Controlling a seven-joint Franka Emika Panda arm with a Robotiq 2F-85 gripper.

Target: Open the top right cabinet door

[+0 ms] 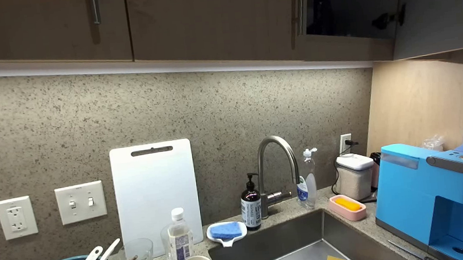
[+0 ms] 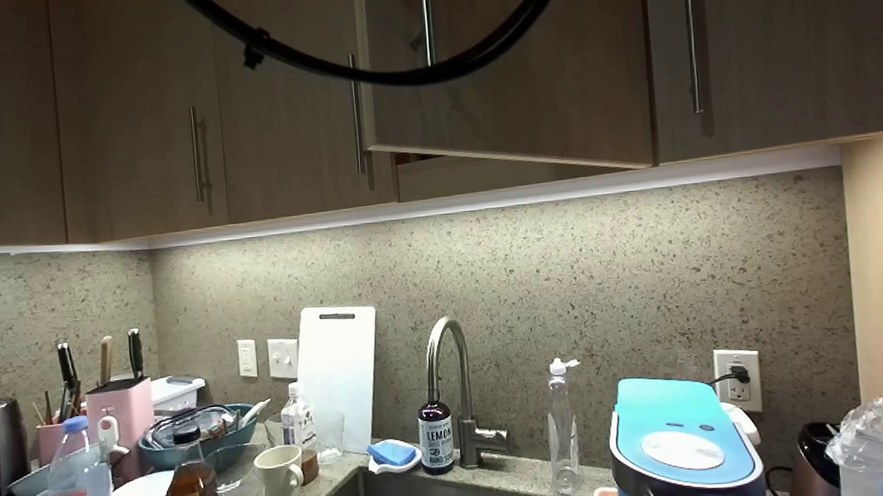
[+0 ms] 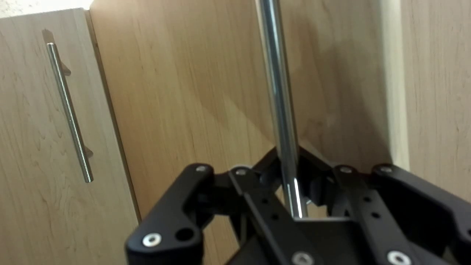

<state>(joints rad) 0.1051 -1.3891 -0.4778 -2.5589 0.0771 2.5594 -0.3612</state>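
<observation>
The top right cabinet door (image 2: 509,98) is flat dark-brown wood and stands partly open, swung out from the cabinet in an exterior view. Its open panel also shows at the right of an exterior view (image 1: 440,7), with a hinge (image 1: 389,17) at the dark cabinet opening. In the wrist view the door (image 3: 176,73) fills the middle, with its slim metal bar handle (image 3: 276,84) running down between my fingers. My gripper (image 3: 289,156) is closed around this bar, its tips meeting behind it. The gripper is out of both exterior views.
A matching door with a bar handle (image 3: 70,110) is at the left of the wrist view. Other doors (image 1: 213,18) adjoin the opening. A black cable (image 2: 415,73) hangs across the open door. Below are a faucet (image 1: 274,143) and a blue machine (image 1: 413,193).
</observation>
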